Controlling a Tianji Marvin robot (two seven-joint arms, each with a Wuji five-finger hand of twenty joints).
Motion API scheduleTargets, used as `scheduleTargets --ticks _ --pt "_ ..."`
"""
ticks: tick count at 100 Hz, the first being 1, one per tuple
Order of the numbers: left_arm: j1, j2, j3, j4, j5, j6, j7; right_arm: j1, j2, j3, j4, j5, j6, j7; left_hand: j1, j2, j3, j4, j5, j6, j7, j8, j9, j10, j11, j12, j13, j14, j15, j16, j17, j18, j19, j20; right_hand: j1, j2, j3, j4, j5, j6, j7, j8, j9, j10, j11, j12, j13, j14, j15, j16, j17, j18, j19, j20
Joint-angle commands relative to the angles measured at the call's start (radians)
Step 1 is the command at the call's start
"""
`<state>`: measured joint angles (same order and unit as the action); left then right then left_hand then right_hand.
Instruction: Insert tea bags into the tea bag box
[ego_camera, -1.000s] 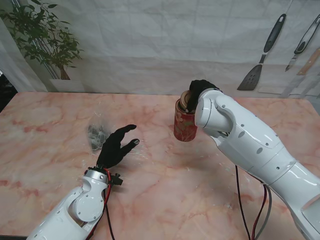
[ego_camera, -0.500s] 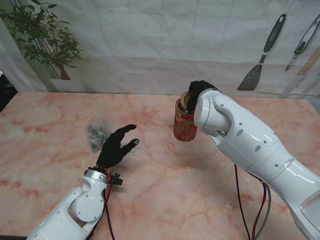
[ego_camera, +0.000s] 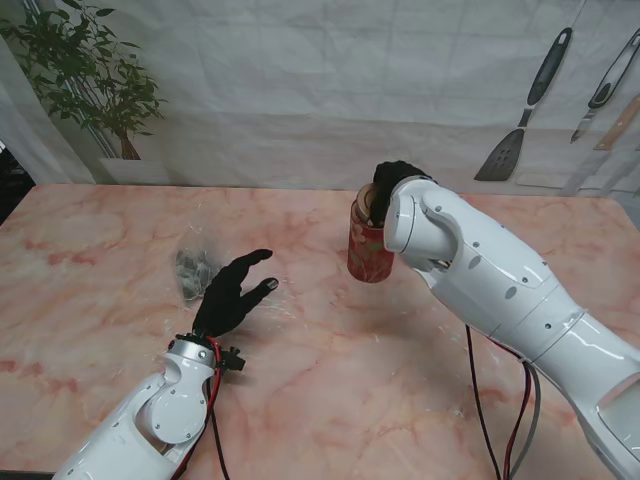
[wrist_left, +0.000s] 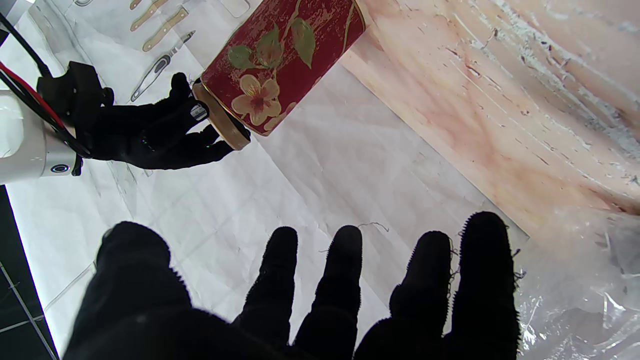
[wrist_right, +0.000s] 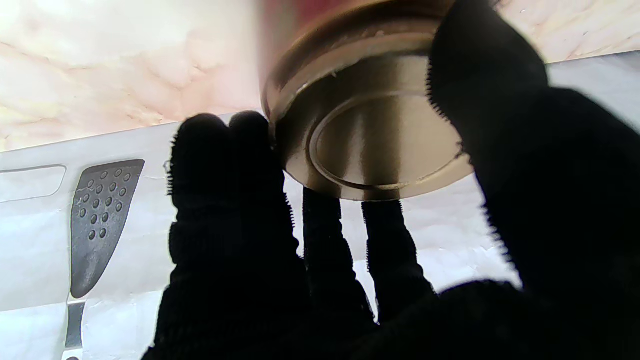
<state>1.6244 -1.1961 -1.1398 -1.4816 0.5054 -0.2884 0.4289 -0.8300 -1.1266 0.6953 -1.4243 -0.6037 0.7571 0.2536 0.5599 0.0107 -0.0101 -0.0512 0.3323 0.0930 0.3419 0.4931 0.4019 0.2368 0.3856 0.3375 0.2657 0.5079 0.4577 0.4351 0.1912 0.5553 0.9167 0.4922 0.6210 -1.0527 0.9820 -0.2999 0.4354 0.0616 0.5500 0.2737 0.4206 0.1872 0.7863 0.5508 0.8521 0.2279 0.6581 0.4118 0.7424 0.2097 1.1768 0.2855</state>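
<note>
The tea bag box is a red round tin (ego_camera: 366, 252) with flowers, standing upright in the middle of the table, also seen in the left wrist view (wrist_left: 285, 55). My right hand (ego_camera: 390, 181) reaches over it from the right, fingers and thumb closed around its gold lid (wrist_right: 370, 135). The same hand (wrist_left: 150, 132) shows at the tin's top in the left wrist view. A clear plastic packet of tea bags (ego_camera: 193, 272) lies left of the tin. My left hand (ego_camera: 233, 290) rests beside the packet with fingers (wrist_left: 345, 270) spread, holding nothing.
The pink marble table (ego_camera: 90, 300) ends at a white backdrop printed with a plant (ego_camera: 85, 70) and kitchen utensils (ego_camera: 530, 100). Crinkled plastic film (wrist_left: 595, 280) lies next to my left fingertips. My right arm (ego_camera: 500, 290) crosses the table's right half.
My right arm and hand have edged slightly left over the tin's lid. The left hand and the packet have not moved.
</note>
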Motion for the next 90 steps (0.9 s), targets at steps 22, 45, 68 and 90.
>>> scheduleTargets --ticks 22,45,68,90 --pt "0.004 0.001 -0.004 -0.005 -0.004 -0.004 -0.017 0.020 0.006 -0.022 0.005 -0.013 -0.009 0.040 -0.021 -0.014 -0.016 0.026 0.016 -0.019 -0.015 -0.004 0.003 -0.011 -0.007 0.004 0.013 -0.010 -0.022 -0.002 0.006 0.000 0.032 0.015 -0.006 0.459 0.228 0.194 0.130 -0.046 0.351 -0.009 0.020 -0.060 0.096 0.048 -0.068 -0.160 0.047 0.034 -0.078 -0.053 -0.031 0.030" --pt "0.003 0.002 -0.005 -0.005 -0.005 -0.008 -0.023 0.040 0.020 -0.048 -0.002 -0.040 0.003 0.079 -0.021 -0.014 -0.016 0.026 0.017 -0.020 -0.014 -0.003 0.003 -0.011 -0.007 0.004 0.014 -0.011 -0.022 -0.001 0.009 -0.003 0.034 0.016 -0.110 0.503 0.193 0.226 0.101 -0.056 0.312 0.035 -0.023 -0.057 0.074 0.047 -0.140 -0.173 0.052 0.044 -0.154 -0.054 -0.038 0.059" --pt "0.000 0.002 -0.003 -0.002 -0.005 -0.013 -0.023 0.048 0.028 -0.056 -0.008 -0.054 0.010 0.099 -0.021 -0.016 -0.017 0.025 0.017 -0.019 -0.013 -0.002 0.004 -0.013 -0.007 0.005 0.018 -0.011 -0.020 -0.001 0.010 -0.004 0.034 0.016 -0.161 0.511 0.169 0.234 0.079 -0.060 0.286 0.066 -0.051 -0.049 0.062 0.045 -0.181 -0.164 0.053 0.049 -0.187 -0.050 -0.041 0.069" --pt "0.001 0.002 -0.004 -0.002 -0.004 -0.014 -0.021 0.052 0.033 -0.062 -0.008 -0.053 0.001 0.117 -0.021 -0.014 -0.016 0.025 0.015 -0.023 -0.013 -0.002 0.004 -0.015 -0.007 0.005 0.017 -0.012 -0.021 -0.001 0.010 -0.006 0.034 0.016 -0.212 0.507 0.148 0.234 0.070 -0.060 0.268 0.084 -0.062 -0.043 0.053 0.044 -0.195 -0.160 0.052 0.050 -0.197 -0.043 -0.043 0.076"
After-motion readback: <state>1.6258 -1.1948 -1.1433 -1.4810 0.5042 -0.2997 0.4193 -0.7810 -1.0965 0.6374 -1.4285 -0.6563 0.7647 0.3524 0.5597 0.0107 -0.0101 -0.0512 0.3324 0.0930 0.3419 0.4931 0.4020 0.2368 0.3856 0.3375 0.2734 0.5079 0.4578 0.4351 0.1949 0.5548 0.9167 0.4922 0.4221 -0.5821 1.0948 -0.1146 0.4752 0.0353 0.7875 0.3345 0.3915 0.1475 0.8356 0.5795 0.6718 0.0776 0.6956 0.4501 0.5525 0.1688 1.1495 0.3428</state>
